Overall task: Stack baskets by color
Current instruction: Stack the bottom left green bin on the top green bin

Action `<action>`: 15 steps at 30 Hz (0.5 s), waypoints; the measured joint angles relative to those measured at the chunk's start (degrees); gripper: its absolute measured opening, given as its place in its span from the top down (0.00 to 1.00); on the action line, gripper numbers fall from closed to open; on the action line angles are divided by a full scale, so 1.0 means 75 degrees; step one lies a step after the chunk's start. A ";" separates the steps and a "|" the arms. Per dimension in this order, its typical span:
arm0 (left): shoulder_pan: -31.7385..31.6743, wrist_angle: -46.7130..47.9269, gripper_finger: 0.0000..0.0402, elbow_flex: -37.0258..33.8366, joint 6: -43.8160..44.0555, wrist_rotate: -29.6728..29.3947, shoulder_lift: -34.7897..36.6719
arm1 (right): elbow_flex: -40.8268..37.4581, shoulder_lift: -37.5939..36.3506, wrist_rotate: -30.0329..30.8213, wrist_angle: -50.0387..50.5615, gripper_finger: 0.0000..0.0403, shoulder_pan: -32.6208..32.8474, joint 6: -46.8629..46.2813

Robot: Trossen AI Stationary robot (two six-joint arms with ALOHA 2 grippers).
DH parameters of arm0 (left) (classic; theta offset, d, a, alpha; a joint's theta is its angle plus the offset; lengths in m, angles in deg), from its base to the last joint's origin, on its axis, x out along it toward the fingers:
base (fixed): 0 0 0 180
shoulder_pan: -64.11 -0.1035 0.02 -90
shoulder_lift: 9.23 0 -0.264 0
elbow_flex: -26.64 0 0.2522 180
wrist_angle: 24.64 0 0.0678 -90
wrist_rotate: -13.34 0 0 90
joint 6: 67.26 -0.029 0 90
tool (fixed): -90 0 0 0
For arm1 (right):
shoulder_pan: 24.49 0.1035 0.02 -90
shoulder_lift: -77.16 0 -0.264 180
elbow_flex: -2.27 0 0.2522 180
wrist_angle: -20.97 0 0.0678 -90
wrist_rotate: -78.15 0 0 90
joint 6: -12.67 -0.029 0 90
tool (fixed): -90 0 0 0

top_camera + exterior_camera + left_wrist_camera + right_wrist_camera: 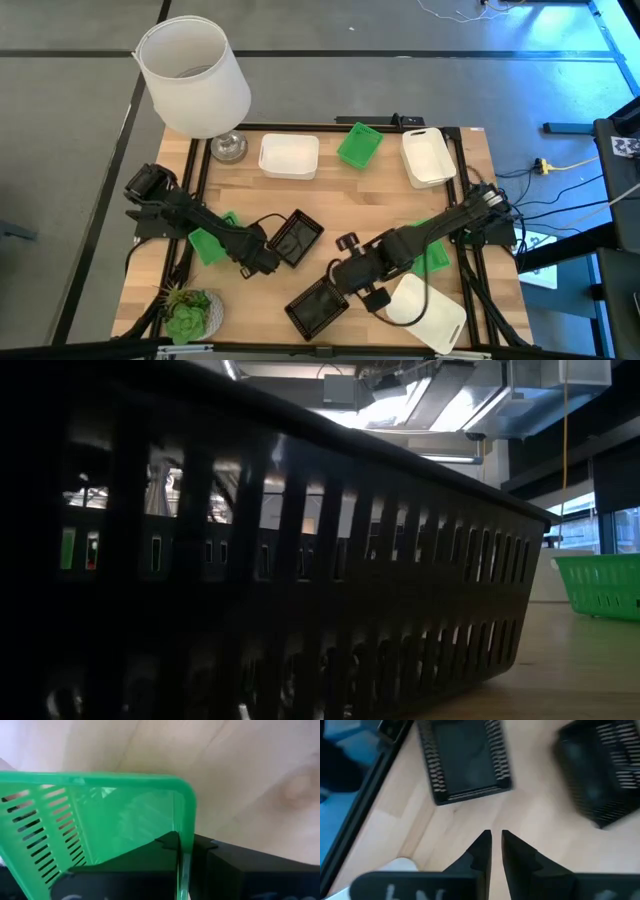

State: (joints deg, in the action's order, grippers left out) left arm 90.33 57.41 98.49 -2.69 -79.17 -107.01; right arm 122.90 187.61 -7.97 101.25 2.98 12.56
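**Q:** Seven baskets are counted in the high view. Where are they placed?

**A:** Rear row, L to R: first white basket, rear green basket set askew, second white basket. Centre: centre black basket. Front edge: front black basket, w/ a flat white board at the front R corner. A right green basket is partly covered by the R arm.

**Q:** And the seventh?

**A:** The held green basket is seen at the table's L side, under the L arm. In the L wrist view its side wall is clamped by the L gripper, one finger on each side of the rim. Bare wood is seen beyond.

**Q:** How is the R gripper shown?

**A:** The R gripper is held over the wood near the front centre. Its fingers are parted by a narrow slit and nothing is gripped. Two black baskets are seen ahead of it.

**Q:** Low view?

**A:** It is mostly filled by the slotted wall of a black basket close to the lens; which one can't be told. A green basket is seen at far R.

**Q:** Other items?

**A:** A lampshade is at the rear L and a potted plant at the front L.
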 joint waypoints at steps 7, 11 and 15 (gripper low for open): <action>0.0006 0.1145 1.00 0.1046 -0.0365 -0.0724 0.0035 | 0.0003 -0.0998 0.1036 0.0183 0.89 0.0089 -0.0888; 0.0006 0.1531 1.00 0.1812 -0.0480 -0.1122 0.0041 | 0.0000 -0.1414 0.1651 0.0712 0.89 0.0312 -0.1432; -0.0046 0.1619 1.00 0.2738 -0.0593 -0.1750 0.0041 | 0.0003 -0.1786 0.2406 0.1219 0.89 0.0619 -0.2093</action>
State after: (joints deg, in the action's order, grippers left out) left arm 89.98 69.55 119.03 -7.14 -92.29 -106.70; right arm 122.93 174.22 10.08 110.40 7.63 -3.13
